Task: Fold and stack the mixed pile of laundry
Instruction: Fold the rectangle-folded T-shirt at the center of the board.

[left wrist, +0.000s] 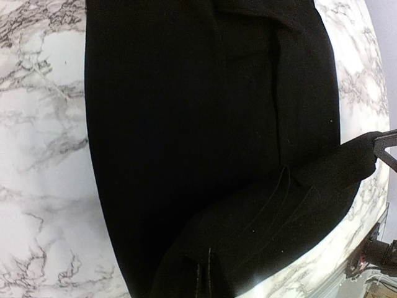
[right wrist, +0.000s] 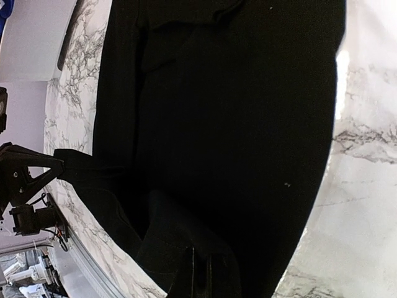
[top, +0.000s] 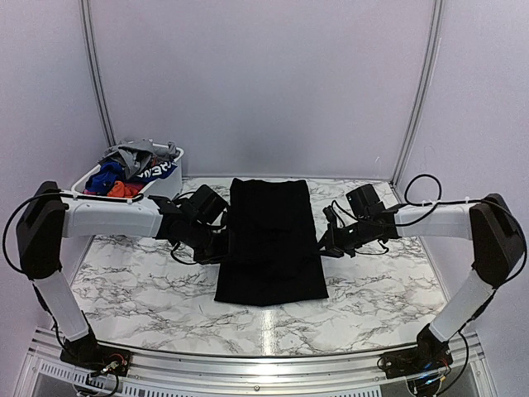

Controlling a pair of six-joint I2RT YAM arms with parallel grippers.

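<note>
The left gripper (top: 223, 246) is pinched shut on the left edge of a large black fabric garment (top: 271, 240), about halfway down its length. From its wrist camera the dark fingers at the bottom of the frame are together, with cloth bunched up into them. The right gripper (top: 322, 246) mirrors it on the opposite edge, also clamped on the cloth. In the left wrist view the fabric is drawn out into a taut little point where that gripper has hold of it.

Between the two, the large black fabric garment lies spread flat as a long rectangle in the middle of the white, grey-veined marble table (top: 124, 277), running from the far side toward the arms. Some layering or seams show near its far end, but I can't tell how many folds it carries.

Further out, in the upper left of the overhead view, a white plastic basket (top: 168, 185) holds the other pieces of the mixed laundry pile: a grey piece (top: 132, 155) on top, a blue piece (top: 103, 175) and an orange-red piece (top: 124, 189).

As I judge it, the job is at an early stage: one garment is out and mid-fold, nothing is stacked yet, and the basket's contents are untouched.
</note>
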